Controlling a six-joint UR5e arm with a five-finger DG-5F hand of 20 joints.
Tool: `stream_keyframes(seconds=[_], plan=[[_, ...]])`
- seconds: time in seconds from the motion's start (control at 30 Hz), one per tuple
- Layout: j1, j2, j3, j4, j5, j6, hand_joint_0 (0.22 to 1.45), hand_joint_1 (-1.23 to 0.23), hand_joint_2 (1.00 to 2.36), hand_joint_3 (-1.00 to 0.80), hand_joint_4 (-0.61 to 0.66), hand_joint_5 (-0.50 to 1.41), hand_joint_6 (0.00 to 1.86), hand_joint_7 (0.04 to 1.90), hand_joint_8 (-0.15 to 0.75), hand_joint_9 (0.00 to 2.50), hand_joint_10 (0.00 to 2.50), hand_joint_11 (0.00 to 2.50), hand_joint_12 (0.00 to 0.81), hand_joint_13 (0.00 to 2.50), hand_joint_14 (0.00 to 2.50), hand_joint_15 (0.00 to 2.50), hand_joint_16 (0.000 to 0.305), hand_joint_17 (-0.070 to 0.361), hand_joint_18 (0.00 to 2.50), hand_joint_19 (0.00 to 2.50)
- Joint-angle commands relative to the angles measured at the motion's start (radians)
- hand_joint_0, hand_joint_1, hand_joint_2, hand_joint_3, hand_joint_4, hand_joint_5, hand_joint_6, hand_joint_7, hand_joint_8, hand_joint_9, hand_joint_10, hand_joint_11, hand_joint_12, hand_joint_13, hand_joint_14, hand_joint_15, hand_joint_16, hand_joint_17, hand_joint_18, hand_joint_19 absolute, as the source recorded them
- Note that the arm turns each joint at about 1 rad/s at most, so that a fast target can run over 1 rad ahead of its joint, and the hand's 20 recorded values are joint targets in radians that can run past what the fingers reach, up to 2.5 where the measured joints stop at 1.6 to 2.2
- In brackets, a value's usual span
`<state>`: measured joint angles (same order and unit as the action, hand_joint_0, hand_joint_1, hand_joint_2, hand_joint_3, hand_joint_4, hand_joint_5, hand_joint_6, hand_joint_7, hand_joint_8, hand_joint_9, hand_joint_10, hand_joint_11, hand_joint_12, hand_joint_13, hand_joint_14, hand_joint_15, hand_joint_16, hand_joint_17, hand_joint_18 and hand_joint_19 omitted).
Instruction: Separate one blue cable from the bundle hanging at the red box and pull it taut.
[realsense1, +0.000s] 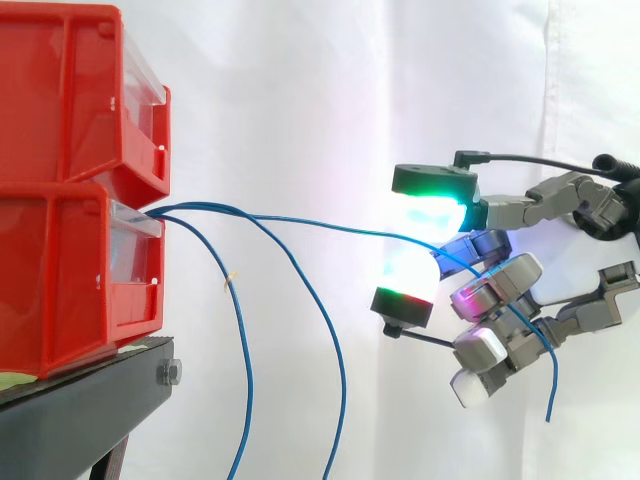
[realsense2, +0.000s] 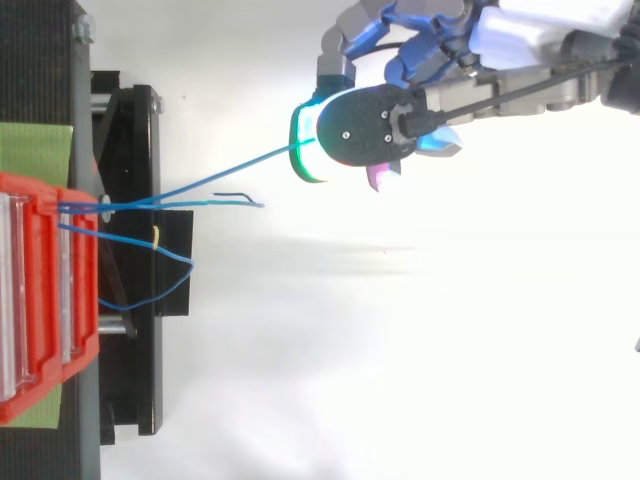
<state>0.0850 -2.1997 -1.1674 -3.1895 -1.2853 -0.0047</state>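
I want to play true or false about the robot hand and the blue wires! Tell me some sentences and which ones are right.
1. The robot's hand pinches one thin blue cable between its fingers. True.
2. The stacked red plastic bins are on the right in the side view. False: they are on the left, on a black stand.
3. Other loose blue cables hang down from the bins. True.
4. The pinched cable sags down low before it reaches the hand. False: it runs almost straight from the bins to the hand.
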Motion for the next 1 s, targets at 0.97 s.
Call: stream_keyframes(seconds=[0.97], plan=[[0.001, 0.002, 0.002, 0.0, -0.017, 0.074, 0.66, -0.63, 1.0, -0.48, 0.02, -0.23, 0.92, 0.94, 0.247, 0.89, 1.03, 1.39, 0.329, 1.0, 0.03, 0.88, 0.041, 0.092, 0.67, 0.54]])
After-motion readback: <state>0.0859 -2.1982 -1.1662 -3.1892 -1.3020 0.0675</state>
